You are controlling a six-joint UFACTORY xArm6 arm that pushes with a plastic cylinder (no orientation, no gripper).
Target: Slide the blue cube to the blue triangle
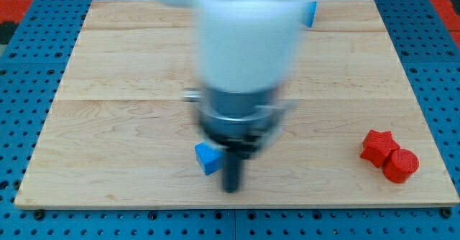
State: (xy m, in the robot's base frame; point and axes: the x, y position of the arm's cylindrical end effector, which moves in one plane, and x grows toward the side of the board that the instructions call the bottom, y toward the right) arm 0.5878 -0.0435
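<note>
Sitting near the tabletop's (108, 125) bottom edge, a little toward the view's left of centre, the blue cube (207, 158) shows one lighter top face and a darker side. My tip (231, 190) stands just beside it, on the cube's right and slightly nearer the bottom edge; the dark rod looks to be touching the cube's right side, though blur makes real contact hard to judge. This tool is a plain rod with nothing to open or close, so it holds nothing and only leans against things. Above the rod, the arm's (244, 46) pale, blurred body covers the middle of the tabletop up to its top edge. A blue piece (310, 14) peeks out from behind the arm near the top edge, right of centre; only a sliver shows, so its shape cannot be told. Well apart, toward the bottom right corner, a red star (378, 146) and a red cylinder (400, 164) lie touching each other.
</note>
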